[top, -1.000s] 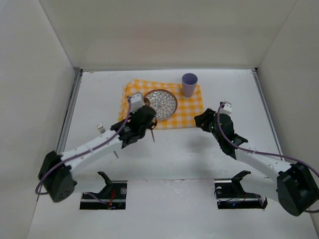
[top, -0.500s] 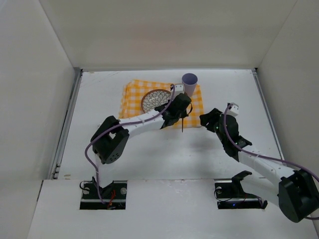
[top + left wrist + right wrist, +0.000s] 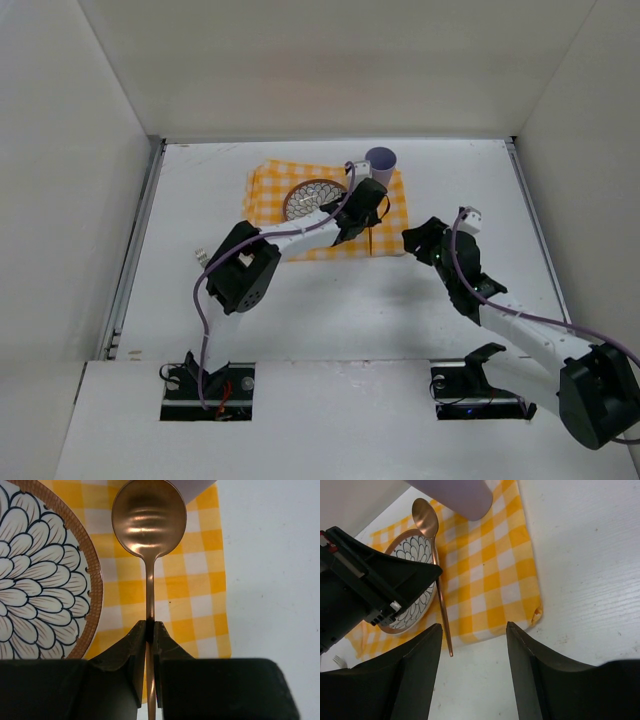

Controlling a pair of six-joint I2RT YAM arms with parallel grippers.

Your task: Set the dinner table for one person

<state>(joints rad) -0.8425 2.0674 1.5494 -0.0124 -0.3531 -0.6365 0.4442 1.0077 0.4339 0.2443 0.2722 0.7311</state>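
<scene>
My left gripper [image 3: 366, 212] is shut on the handle of a copper spoon [image 3: 149, 520]. It holds the spoon over the right part of the yellow-and-white checked cloth [image 3: 385, 212], between the flower-pattern plate [image 3: 312, 196] and the lilac cup [image 3: 380, 167]. The spoon's bowl points toward the cup, and its handle end [image 3: 371, 243] reaches past the cloth's near edge. I cannot tell whether the spoon touches the cloth. My right gripper [image 3: 415, 240] is open and empty over the white dinner table [image 3: 460, 180], just off the cloth's near right corner. In the right wrist view the spoon [image 3: 440, 580] lies left of my right gripper [image 3: 474, 626].
A small metal fork [image 3: 201, 257] lies on the table to the left, near the left rail [image 3: 140, 230]. White walls enclose the table on three sides. The cloth's near right corner [image 3: 536, 612] is slightly curled.
My left arm has swung right with the spoon, from the plate's near left side to the cloth right of the plate. My right gripper has shifted slightly right.
</scene>
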